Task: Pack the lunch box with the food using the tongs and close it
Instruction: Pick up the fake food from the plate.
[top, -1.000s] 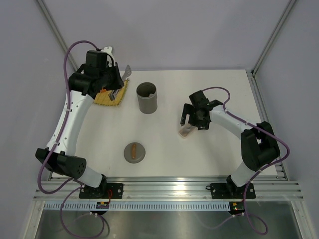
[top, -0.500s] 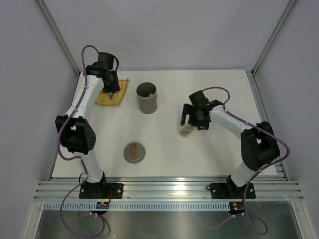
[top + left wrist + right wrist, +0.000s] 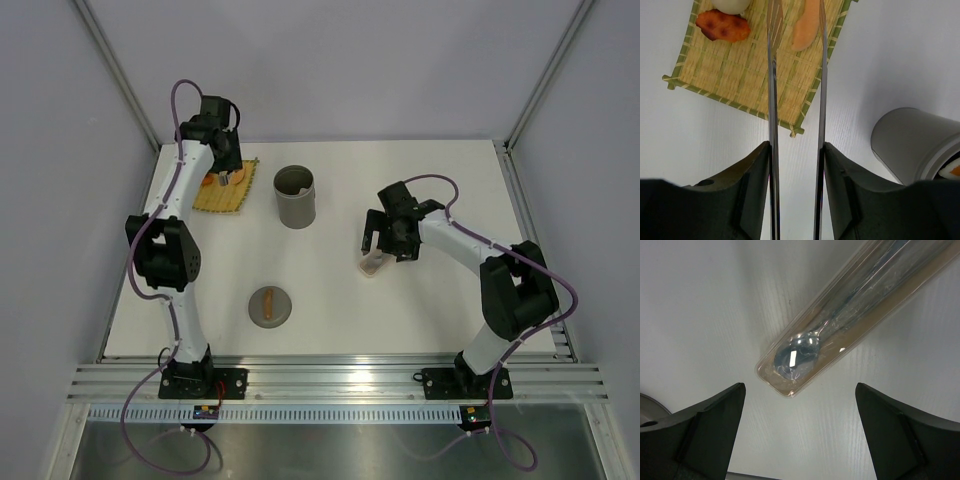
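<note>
A robotics lab test cell: a bare white tabletop boxed in by plain pale-lilac wall panels and aluminium frame posts. Two white robot arms are bolted to a slotted aluminium rail along its near edge, with purple cables looping loose.

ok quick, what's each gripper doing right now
Left gripper: partly open around the tongs, tips over the mat.
Right gripper: wide open, holding nothing, above the cutlery case.

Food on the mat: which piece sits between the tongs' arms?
The long pale-orange piece: it lies between the two arms of the tongs, while the reddish piece and white piece sit outside them.
</note>
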Controlling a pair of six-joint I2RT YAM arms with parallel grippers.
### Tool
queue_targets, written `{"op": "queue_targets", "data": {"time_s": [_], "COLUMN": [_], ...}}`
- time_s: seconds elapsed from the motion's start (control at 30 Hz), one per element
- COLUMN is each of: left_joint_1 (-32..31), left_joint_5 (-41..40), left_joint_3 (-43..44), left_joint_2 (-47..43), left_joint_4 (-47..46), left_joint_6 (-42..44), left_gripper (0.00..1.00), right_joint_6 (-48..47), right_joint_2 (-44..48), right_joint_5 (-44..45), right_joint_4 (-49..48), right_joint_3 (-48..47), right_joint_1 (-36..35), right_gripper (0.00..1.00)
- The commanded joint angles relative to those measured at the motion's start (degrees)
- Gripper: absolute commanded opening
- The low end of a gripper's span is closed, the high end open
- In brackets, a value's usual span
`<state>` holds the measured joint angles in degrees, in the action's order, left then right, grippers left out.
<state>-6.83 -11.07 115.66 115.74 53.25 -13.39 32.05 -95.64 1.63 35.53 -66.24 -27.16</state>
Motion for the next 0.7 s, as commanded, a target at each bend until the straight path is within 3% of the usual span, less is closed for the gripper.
{"op": "queue_targets", "data": {"time_s": [0.0,0.67], "left_joint_1": [0.76,1.12], "left_joint_5": [-0.27,2.46], "left_joint_3": [3.96,3.35], "left_joint_2": [2.20,7.83], "left_joint_4": [-1.84,-3.07], "left_joint_6": [2.05,2.84], "left_gripper": [0.48,0.52], "right_joint_6": [-1.20,-0.33], "right_joint_2": [-0.34,-1.48], "right_joint_5": [-1.10,-0.75], "right_joint_4": [0.51,0.24], "right_joint_3": [-2.67,-2.67], "right_joint_1": [-0.62,-0.62], "right_gripper": [0.99,1.00]}}
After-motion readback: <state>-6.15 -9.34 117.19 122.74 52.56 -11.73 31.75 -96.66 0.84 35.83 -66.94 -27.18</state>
